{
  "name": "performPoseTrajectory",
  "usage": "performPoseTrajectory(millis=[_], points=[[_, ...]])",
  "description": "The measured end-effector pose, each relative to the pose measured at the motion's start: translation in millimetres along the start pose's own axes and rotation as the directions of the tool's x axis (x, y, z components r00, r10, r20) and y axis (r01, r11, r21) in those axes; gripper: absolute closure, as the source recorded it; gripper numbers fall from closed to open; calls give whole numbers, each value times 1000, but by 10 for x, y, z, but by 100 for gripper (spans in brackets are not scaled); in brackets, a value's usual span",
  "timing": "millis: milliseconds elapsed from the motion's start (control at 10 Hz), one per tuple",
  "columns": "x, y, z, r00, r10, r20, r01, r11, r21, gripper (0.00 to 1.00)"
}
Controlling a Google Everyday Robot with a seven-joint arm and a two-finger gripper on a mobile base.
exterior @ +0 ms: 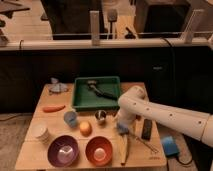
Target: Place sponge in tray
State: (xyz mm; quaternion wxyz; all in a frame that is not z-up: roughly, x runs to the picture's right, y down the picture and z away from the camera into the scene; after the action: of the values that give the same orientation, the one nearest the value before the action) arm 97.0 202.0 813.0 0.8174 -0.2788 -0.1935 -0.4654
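Note:
The green tray [81, 101] sits at the back middle of the wooden table, with a dark utensil [101, 90] lying in it. A small blue sponge [122, 129] lies in front of the tray's right corner, on the table or just above it. My gripper [121, 123] is at the end of the white arm [165, 116], which reaches in from the right. It sits directly over the sponge and touches or nearly touches it. A blue box sits off the table, beyond its right edge.
In front of the tray are a metal cup [100, 116], an orange [85, 128], a blue cup [70, 118], a purple bowl [63, 150] and a red bowl [98, 149]. A black object [147, 128] and a yellow stick [124, 148] lie by the gripper.

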Motion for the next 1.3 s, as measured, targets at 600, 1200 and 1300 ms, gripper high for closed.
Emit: performPoseTrajectory(millis=[600,1200,1300], points=[[64,-56,160,905,-426,20,426,905,2,20],[127,-28,262,888,-459,0,459,888,36,31],[137,-25,278,889,-459,-4,459,887,46,41]])
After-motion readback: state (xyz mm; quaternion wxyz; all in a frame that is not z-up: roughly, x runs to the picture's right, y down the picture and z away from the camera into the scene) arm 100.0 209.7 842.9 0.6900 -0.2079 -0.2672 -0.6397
